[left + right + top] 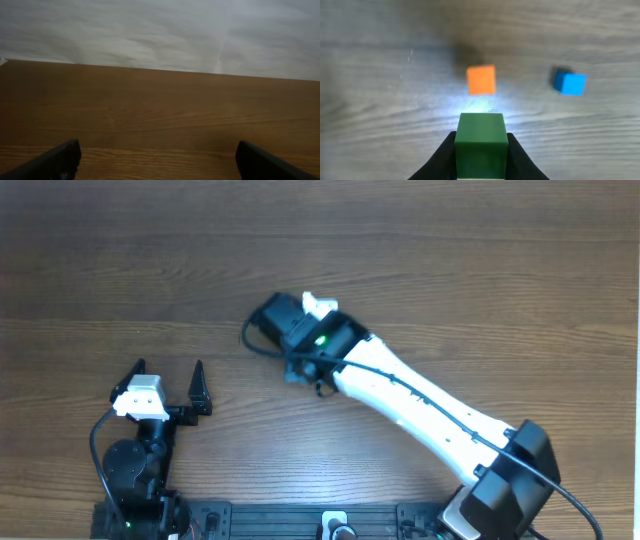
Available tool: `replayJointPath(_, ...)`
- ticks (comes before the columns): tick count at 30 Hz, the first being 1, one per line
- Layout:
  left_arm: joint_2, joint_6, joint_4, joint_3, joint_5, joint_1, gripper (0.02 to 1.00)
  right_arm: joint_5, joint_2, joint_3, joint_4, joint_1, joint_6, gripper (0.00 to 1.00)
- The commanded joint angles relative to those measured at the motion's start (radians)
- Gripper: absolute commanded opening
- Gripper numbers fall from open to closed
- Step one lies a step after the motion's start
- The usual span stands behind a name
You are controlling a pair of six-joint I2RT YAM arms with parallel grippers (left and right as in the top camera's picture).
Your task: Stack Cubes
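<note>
In the right wrist view, my right gripper [481, 157] is shut on a green cube [481, 142], held above the wooden table. An orange cube [481, 80] lies on the table just beyond the green one, in line with it. A blue cube [569, 82] sits apart from the orange cube, off to its side. From above, the right arm [400, 390] stretches from the bottom right to the table's middle, and its wrist covers the cubes. My left gripper [167, 375] rests near the front left, open, with nothing between its fingers [55, 162].
The wooden table [450, 260] runs bare across its far half and left side. A pale wall [160, 30] stands beyond the table edge in the left wrist view. Both arm bases sit along the front edge.
</note>
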State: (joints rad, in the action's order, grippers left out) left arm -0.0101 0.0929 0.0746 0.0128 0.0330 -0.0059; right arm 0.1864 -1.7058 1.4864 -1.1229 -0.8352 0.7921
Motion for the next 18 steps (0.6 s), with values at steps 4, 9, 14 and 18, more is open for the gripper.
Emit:
replayJointPath(4, 0.005, -0.018, 0.0, -0.007, -0.008, 0.003, 1.0, 0.001, -0.101, 0.113, -0.053, 0.07, -0.119, 0.012)
replayJointPath(9, 0.005, -0.018, 0.0, -0.007, -0.008, 0.003, 1.0, -0.035, -0.167, 0.129, -0.05, 0.07, -0.121, 0.009)
replayJointPath(14, 0.005, -0.018, 0.0, -0.007, -0.008, 0.003, 1.0, -0.063, -0.196, 0.128, -0.048, 0.073, -0.116, 0.009)
replayJointPath(18, 0.005, -0.018, 0.0, -0.007, -0.008, 0.003, 1.0, -0.07, -0.205, 0.127, -0.048, 0.076, -0.112, 0.012)
